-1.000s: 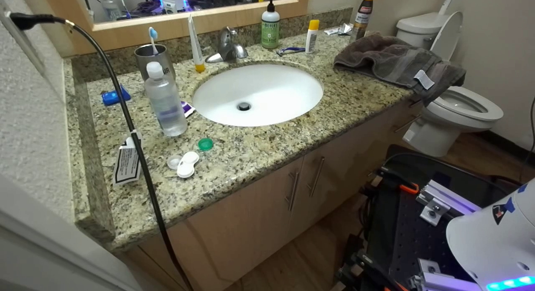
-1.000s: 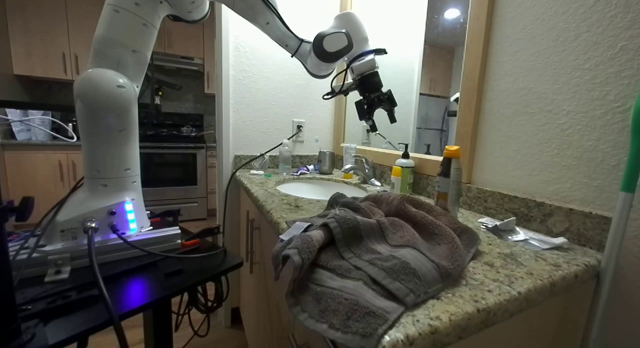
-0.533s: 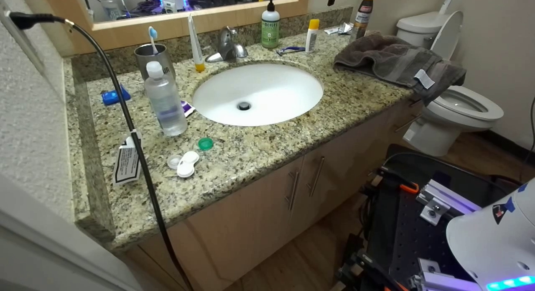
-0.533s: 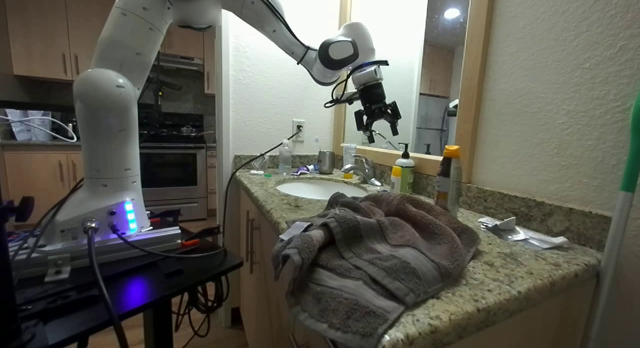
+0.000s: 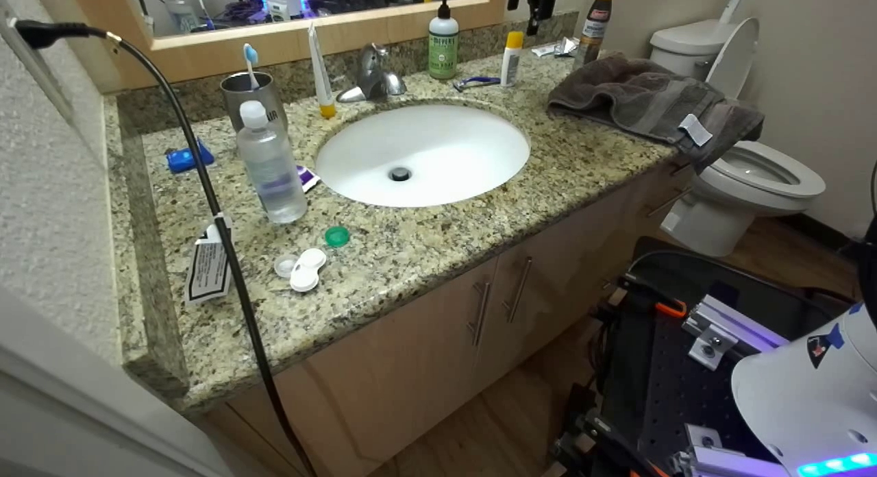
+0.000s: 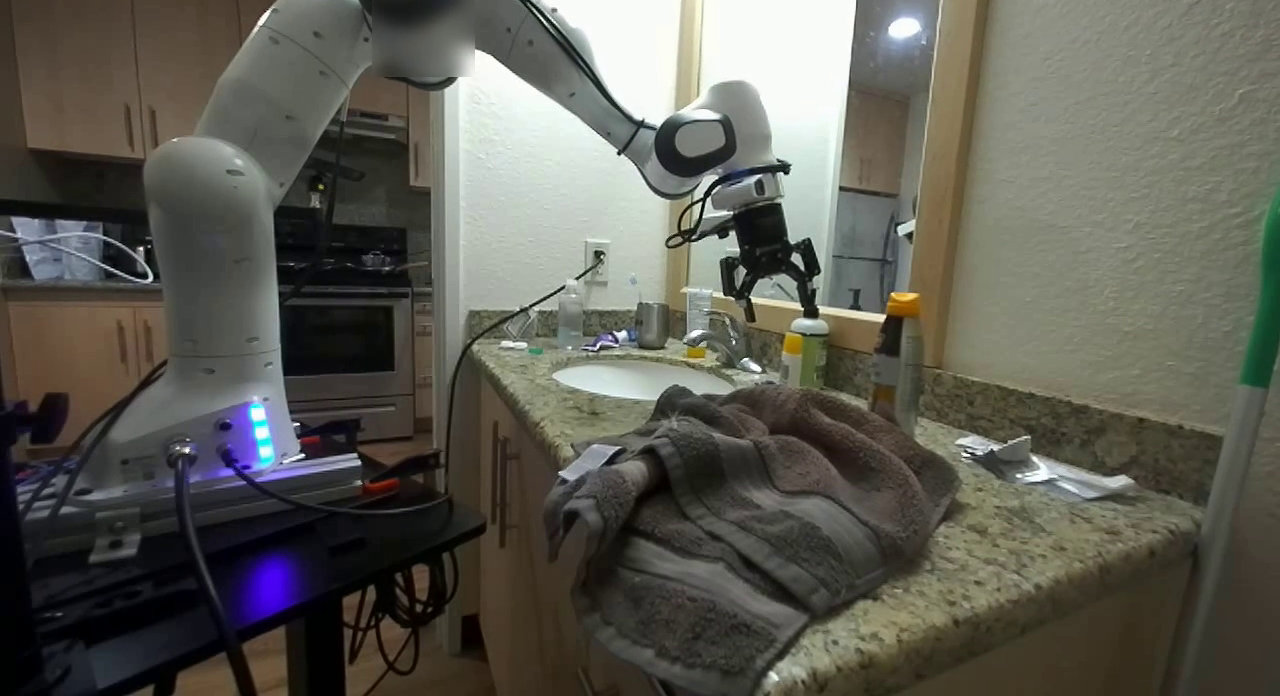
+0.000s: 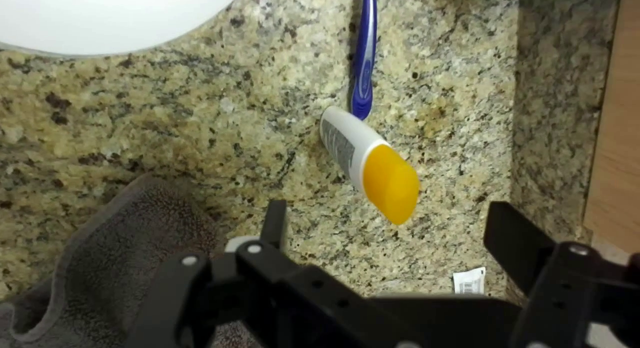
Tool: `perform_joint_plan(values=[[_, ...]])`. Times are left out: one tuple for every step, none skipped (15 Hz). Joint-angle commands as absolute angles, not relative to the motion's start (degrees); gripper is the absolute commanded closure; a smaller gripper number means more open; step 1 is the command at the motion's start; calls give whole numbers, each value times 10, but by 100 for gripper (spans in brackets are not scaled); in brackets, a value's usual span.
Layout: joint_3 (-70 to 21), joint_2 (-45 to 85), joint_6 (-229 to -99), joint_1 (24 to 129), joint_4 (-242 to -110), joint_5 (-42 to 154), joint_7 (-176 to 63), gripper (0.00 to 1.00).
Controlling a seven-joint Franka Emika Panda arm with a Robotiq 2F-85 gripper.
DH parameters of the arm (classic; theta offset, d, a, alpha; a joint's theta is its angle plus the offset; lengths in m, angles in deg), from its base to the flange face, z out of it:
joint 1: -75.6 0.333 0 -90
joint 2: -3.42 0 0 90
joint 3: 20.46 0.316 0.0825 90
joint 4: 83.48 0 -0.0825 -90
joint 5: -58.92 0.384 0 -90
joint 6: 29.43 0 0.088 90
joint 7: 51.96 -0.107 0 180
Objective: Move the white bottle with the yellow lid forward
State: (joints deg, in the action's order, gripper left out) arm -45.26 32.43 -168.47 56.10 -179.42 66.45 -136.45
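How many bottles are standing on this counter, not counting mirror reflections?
4 visible: clear bottle near the steel cup; green soap bottle near the faucet; white bottle with the yellow lid beside the blue razor; dark bottle beside the towel. The towel may hide more.

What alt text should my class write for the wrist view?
A white bottle with a yellow lid stands on a speckled counter, seen from above, the gripper open at bottom. A blue handle lies near the bottle, a towel lower left.

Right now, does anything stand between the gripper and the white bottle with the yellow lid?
Nothing visible: the wrist view shows the white bottle unobstructed below the open gripper. The blue razor lies beside the bottle's base.
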Motion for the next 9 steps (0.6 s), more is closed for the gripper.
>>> perform_joint_plan(values=[[-457, 341, -1690, 562, -1780, 649, -1387, 0], [-462, 354, -1693, 564, -1771, 640, -1400, 0], [-463, 364, -1695, 562, -1762, 634, -1409, 0], [-464, 374, -1700, 561, -1753, 628, -1419, 0], [-460, 383, -1695, 556, -1741, 629, -1421, 0], [-457, 391, -1693, 553, -1733, 631, -1421, 0], [-450, 399, -1685, 548, -1722, 636, -1415, 0], [-445, 406, -1679, 544, -1713, 642, -1407, 0], [-454, 385, -1687, 556, -1742, 633, -1413, 0]])
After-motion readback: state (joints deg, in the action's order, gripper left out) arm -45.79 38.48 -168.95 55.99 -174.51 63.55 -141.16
